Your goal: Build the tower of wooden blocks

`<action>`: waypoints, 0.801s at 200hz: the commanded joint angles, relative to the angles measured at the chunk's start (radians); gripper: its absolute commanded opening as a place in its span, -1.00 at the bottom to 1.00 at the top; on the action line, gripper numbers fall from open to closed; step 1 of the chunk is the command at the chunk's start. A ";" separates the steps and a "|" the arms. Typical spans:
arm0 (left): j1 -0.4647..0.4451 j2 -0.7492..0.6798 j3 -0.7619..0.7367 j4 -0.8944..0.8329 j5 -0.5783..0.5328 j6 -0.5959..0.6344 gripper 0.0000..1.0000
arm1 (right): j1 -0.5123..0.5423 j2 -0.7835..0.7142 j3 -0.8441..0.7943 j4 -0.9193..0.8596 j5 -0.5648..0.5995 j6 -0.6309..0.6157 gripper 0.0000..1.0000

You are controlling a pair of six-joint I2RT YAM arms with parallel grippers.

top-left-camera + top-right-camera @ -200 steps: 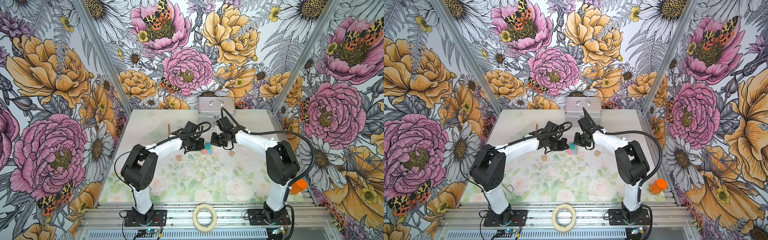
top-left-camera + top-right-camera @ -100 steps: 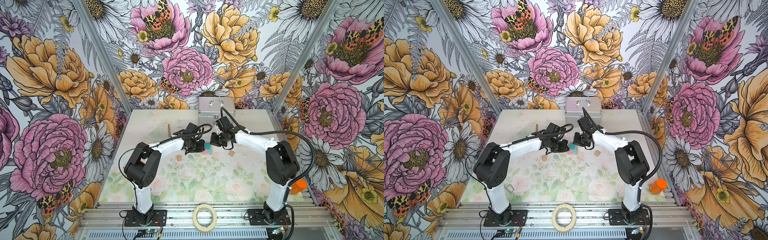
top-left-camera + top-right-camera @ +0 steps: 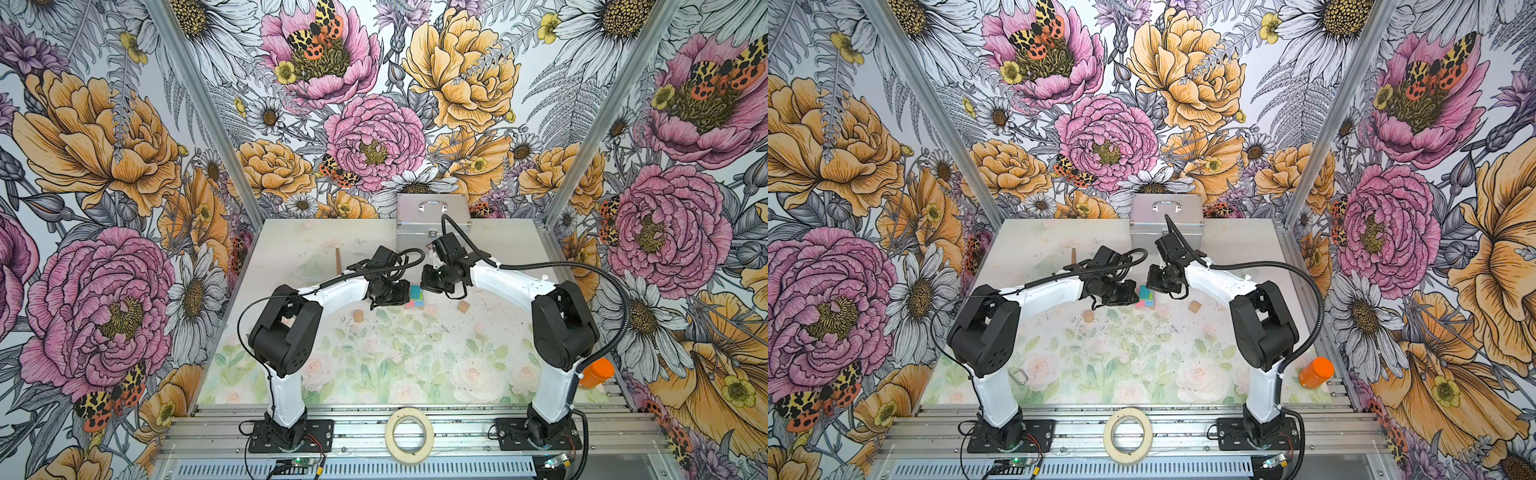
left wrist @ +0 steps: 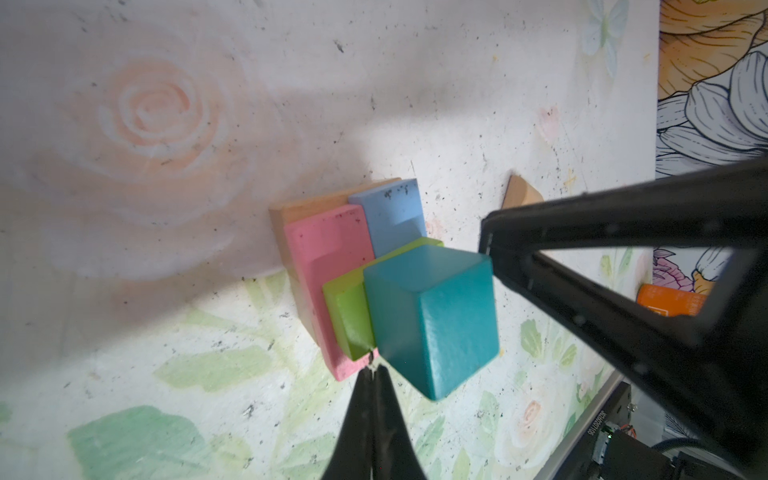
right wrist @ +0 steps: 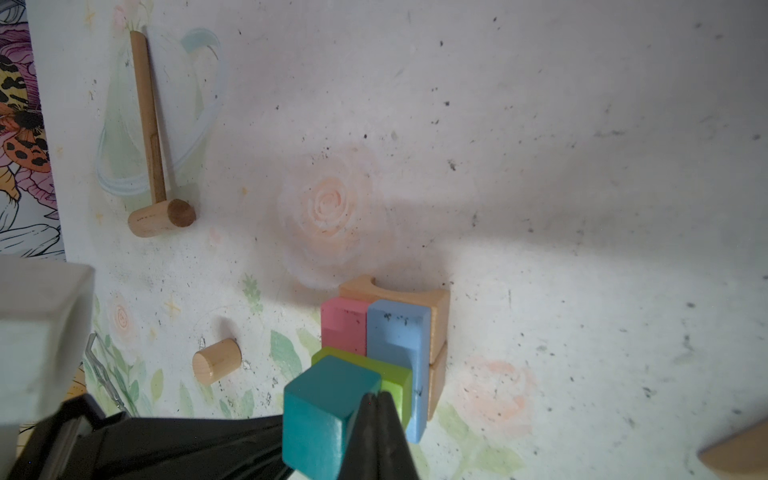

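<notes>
Tower (image 3: 415,296) near the middle of the tabletop, flanked by your two grippers. Your left gripper (image 4: 371,371) has its fingers pressed together and empty, tip just beside the pink block (image 4: 328,257). Your right gripper (image 5: 376,401) is likewise closed and empty, tip just beside the topmost teal cube (image 5: 328,411).

Both top views are sitting high up front, looking down toward the back wall, sharing nearly the whole floral-print tabletop (image 3: 374,365) from far off. The two wrist cams are hanging super close from opposite sides, both catching the small stack of pink, blue, green, teal and tan wooden blocks (image 4: 328,257), which is landing near centre-frame in the left one and bottom centre in the right.
</notes>
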 commanded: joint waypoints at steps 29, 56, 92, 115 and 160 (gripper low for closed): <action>0.011 -0.064 0.018 -0.008 -0.023 -0.018 -1.00 | 0.010 0.017 0.021 0.020 -0.008 0.013 -1.00; 0.013 -0.073 0.018 -0.009 -0.029 -0.020 -1.00 | 0.011 0.018 0.020 0.020 -0.010 0.012 -1.00; 0.018 -0.072 0.022 -0.007 -0.031 -0.025 -1.00 | 0.012 0.021 0.020 0.019 -0.012 0.014 -1.00; 0.019 -0.062 0.029 -0.008 -0.032 -0.027 -1.00 | 0.012 0.020 0.020 0.020 -0.013 0.015 -1.00; 0.019 -0.049 0.044 -0.008 -0.035 -0.037 -1.00 | 0.015 0.024 0.020 0.020 -0.013 0.015 -1.00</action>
